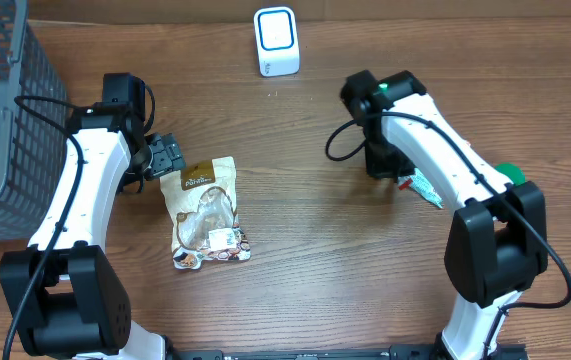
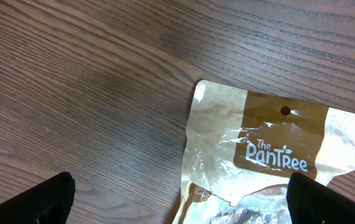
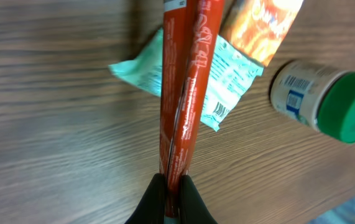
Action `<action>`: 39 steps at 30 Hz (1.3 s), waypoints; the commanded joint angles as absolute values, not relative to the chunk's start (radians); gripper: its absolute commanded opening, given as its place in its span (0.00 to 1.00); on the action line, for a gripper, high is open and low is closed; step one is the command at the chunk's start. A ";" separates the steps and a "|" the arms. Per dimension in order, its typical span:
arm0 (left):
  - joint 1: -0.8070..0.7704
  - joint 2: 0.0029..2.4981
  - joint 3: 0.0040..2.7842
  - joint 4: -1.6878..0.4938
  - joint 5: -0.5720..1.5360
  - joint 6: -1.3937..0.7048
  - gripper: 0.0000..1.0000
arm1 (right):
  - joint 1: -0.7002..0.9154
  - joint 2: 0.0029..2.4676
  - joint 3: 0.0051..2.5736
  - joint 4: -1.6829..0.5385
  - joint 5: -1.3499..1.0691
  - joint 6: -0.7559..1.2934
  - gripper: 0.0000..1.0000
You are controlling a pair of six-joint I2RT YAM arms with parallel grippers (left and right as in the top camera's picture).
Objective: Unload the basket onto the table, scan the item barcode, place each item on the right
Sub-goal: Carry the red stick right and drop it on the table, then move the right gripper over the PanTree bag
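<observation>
**Red packet pinched edge-on in the right pincer, with the scanner well away.**

The thin red plastic packet (image 3: 183, 93) runs straight out from the right pincer (image 3: 173, 186), whose jaws are clamped tight on its near end. It seems lifted off the wood, probably so its barcode can be turned toward a reader. Under it, beyond the fingertips, lie a teal foil sachet (image 3: 227, 74), an orange wrapper (image 3: 264, 25) and a white bottle with a green cap (image 3: 320, 102). The white box-shaped scanner (image 1: 276, 40) stands well apart from this pincer, across the table. The left pincer (image 1: 165, 155) hangs spread wide and empty, with a tan-and-clear snack pouch (image 2: 276, 143) just ahead of it.
</observation>
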State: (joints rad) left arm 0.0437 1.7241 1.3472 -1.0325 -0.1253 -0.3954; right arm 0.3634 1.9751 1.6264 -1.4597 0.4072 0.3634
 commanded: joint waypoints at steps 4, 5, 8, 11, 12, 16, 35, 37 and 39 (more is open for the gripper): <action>0.045 1.708 1.353 -1.032 -0.138 -0.389 1.00 | 0.290 1.957 1.536 -1.390 0.388 0.389 0.04; 0.045 1.708 1.353 -1.032 -0.138 -0.389 1.00 | 0.281 1.957 1.524 -1.380 0.387 0.389 0.04; 0.045 1.708 1.353 -1.032 -0.138 -0.389 1.00 | 0.258 1.957 1.494 -1.350 0.387 0.389 0.04; 0.045 1.708 1.353 -1.032 -0.138 -0.389 1.00 | 0.245 1.957 1.472 -1.324 0.387 0.390 0.19; 0.044 1.708 1.353 -1.032 -0.138 -0.389 1.00 | 0.241 1.957 1.468 -1.320 0.387 0.390 0.22; 0.045 1.708 1.353 -1.032 -0.138 -0.389 1.00 | 0.240 1.957 1.464 -1.310 0.385 0.390 0.47; 0.045 1.708 1.353 -1.032 -0.138 -0.389 1.00 | 0.510 1.958 1.393 -0.808 -0.361 0.402 0.55; 0.045 1.708 1.353 -1.032 -0.138 -0.389 1.00 | 0.575 1.958 1.377 -0.726 -0.356 0.402 0.55; 0.045 1.708 1.353 -1.032 -0.138 -0.389 1.00 | 0.636 1.958 1.361 -0.659 -0.308 0.435 0.56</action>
